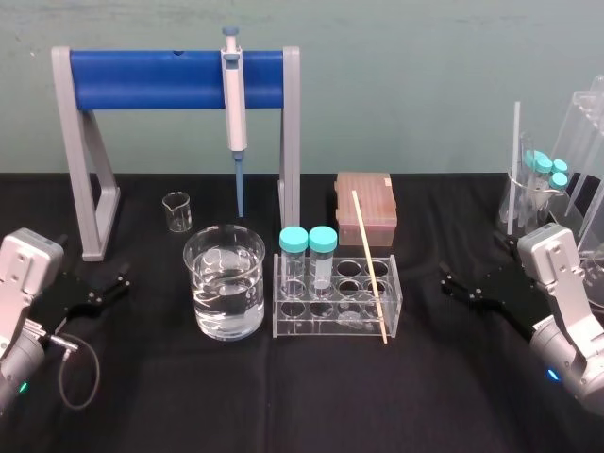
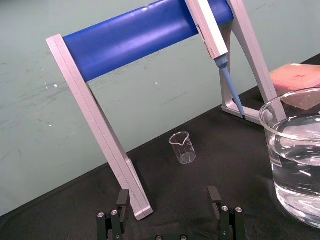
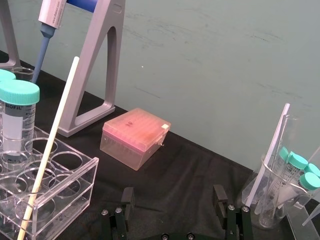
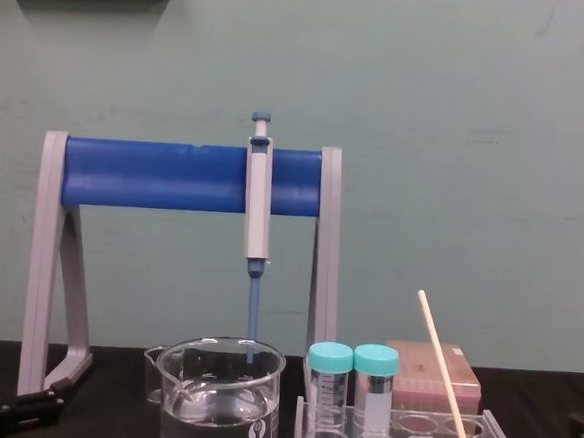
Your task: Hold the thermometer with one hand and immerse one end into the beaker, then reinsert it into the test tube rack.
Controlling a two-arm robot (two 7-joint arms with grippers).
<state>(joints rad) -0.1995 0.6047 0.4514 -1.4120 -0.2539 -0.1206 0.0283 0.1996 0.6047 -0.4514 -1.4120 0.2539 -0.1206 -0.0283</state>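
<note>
Black-clothed desk (image 1: 283,396) is carrying everything, and the task is not yet starting. Thermometer (image 1: 369,266) is leaning in the rack (image 1: 311,326), at its right end, undipped. Beaker (image 1: 203,283) is sitting just left of the rack. Left gripper (image 1: 115,283) is resting well left of the rack and right gripper (image 1: 451,286) well right, fingers (image 2: 122,199) apart on both. A capped tube (image 3: 17,120) in the rack is showing the letters "IOFIL".

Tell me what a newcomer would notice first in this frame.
Probably the blue-barred stand at the back, a pipette hanging from it. In front stand the water-filled beaker and, to its right, the rack holding two teal-capped tubes and the leaning thermometer. The left gripper and right gripper sit open at either side.
</note>
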